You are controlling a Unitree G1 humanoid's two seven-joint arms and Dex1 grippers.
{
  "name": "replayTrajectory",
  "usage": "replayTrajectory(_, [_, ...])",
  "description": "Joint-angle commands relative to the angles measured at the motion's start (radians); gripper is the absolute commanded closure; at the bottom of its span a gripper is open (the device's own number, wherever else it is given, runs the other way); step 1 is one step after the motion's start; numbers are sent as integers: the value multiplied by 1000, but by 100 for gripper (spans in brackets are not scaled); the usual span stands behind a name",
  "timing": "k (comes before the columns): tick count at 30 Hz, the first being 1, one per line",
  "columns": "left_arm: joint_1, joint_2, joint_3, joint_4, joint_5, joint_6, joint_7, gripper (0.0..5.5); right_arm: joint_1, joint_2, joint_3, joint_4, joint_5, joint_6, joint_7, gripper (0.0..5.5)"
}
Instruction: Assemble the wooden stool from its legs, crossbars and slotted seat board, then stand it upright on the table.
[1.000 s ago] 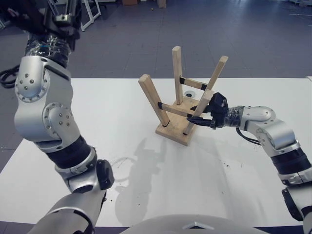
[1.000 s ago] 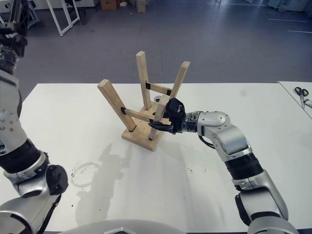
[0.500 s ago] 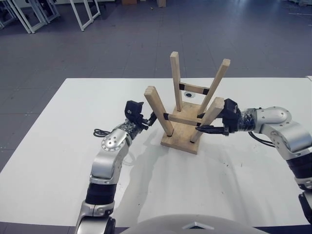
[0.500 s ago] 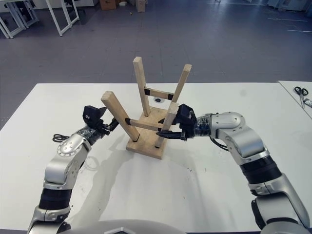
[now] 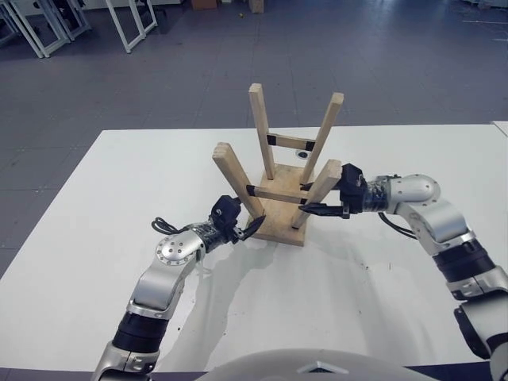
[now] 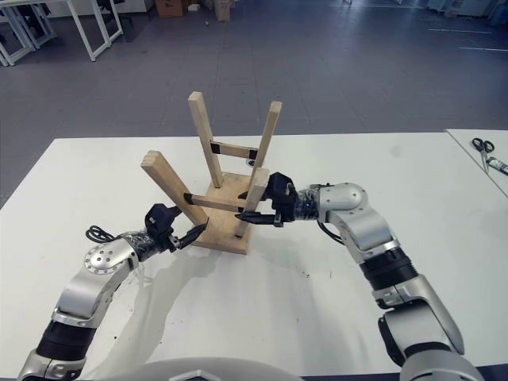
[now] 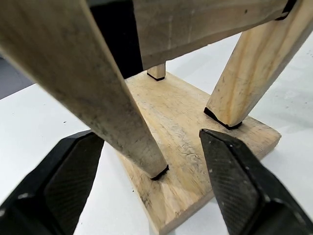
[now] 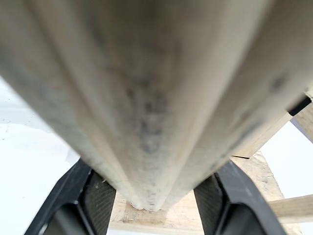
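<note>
Left eye view: the white tabletop [image 5: 95,238] carries the wooden stool [image 5: 263,127] upside down at centre frame, its slotted seat board [image 5: 278,228] flat on the surface and the legs pointing up and splaying outward.

All the parts look joined, so assembly appears done and the step in hand is probably the turn-over. On that reading, the next move calls for a firm hold on both sides, a lift clear of the tabletop, and a rotation that brings the leg ends down evenly without levering them out of their slots.

Counted: one seat board, four legs, and two crossbars, one [image 5: 290,143] between the upper pair of legs and one [image 5: 274,193] between the lower pair.

Coming in from lower left, the left gripper [image 5: 248,228] is wide open at the foot of the leftmost leg [image 5: 238,181]. The left wrist view shows its fingers [image 7: 63,181] standing off either side of that leg, touching neither it nor the board.

Coming in from the right of frame, the right gripper [image 5: 308,200] is closed on the lower right leg [image 5: 325,175] about midway up. The right wrist view shows its pads [image 8: 93,200] pressed against both sides of the wood.
</note>
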Motion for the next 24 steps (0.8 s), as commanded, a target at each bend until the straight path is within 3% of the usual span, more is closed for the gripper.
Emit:
replayTrajectory(1, [6,-10,-24,-10,13,6,1,198,100,5,109,91,-164,39,4,348])
replayTrajectory(7, [20,-37,-37,-20,25,15,32,202,36,14,59,136,-212,40,9,225])
replayTrajectory(11, [30,-34,-47,-17,55,22,53,202,53,-144,8,64,-307,58,36,151])
replayTrajectory(14, [48,-20,-85,14,107,53,70,202,90,-177,-157,-98,-299,222,-128,132])
replayTrajectory(17, [68,-37,-93,64,131,82,100,202,86,-12,-402,-383,-165,532,-410,132])
replayTrajectory(20, [99,-52,-82,125,145,80,146,202,12,284,-622,-693,65,888,-697,132])
replayTrajectory(22, [117,-50,-80,144,153,71,162,202,-41,483,-679,-862,205,1037,-858,173])
replayTrajectory(24, [122,-49,-80,146,152,66,169,202,-94,590,-708,-949,280,1135,-958,208])
